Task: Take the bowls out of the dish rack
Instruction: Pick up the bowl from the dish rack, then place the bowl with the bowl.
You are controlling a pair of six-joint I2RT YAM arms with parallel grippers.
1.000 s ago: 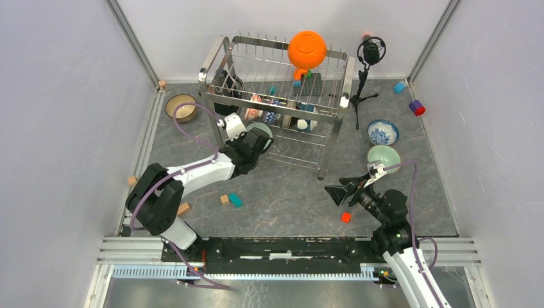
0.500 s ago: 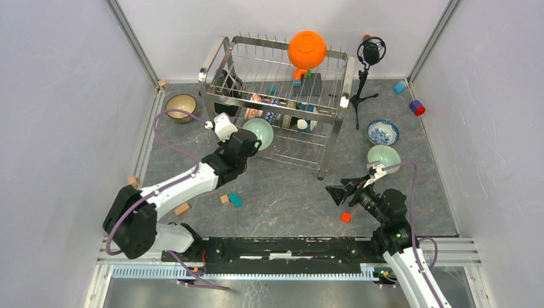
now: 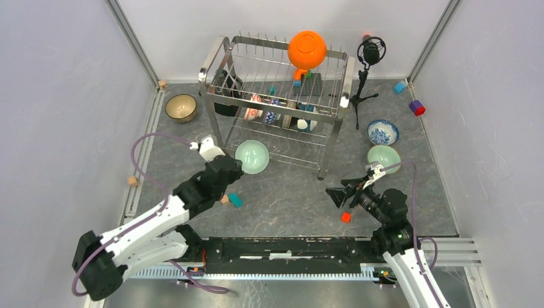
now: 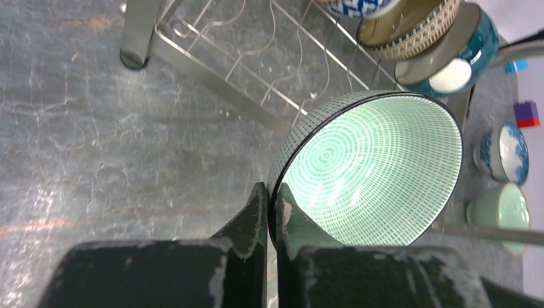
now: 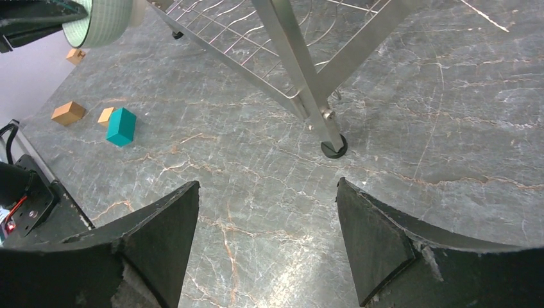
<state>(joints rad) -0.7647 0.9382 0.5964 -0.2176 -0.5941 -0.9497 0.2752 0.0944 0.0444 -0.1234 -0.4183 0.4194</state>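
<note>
The steel dish rack point(image 3: 344, 83) stands at the back of the table. An orange bowl point(image 3: 306, 49) sits on its top tier, and several patterned bowls point(image 3: 269, 110) stand on edge in the lower tier. My left gripper point(image 3: 236, 168) is shut on the rim of a pale green bowl point(image 3: 252, 157), held just in front of the rack's lower tier. In the left wrist view one finger is inside and one outside the dark rim of this bowl point(image 4: 372, 167). My right gripper point(image 3: 340, 192) hangs open over bare table right of the rack leg point(image 5: 301, 83), holding nothing.
On the table lie a brown-gold bowl point(image 3: 181, 108) at the back left, and a blue-and-white bowl point(image 3: 383, 132) and a green bowl point(image 3: 383, 157) at the right. A black microphone stand point(image 3: 367, 64) stands beside the rack. Small blocks lie about: teal point(image 3: 235, 200), red point(image 3: 346, 217).
My left arm has drawn back toward the near left, carrying the green bowl out from the rack's lower tier. The right arm has not moved.
</note>
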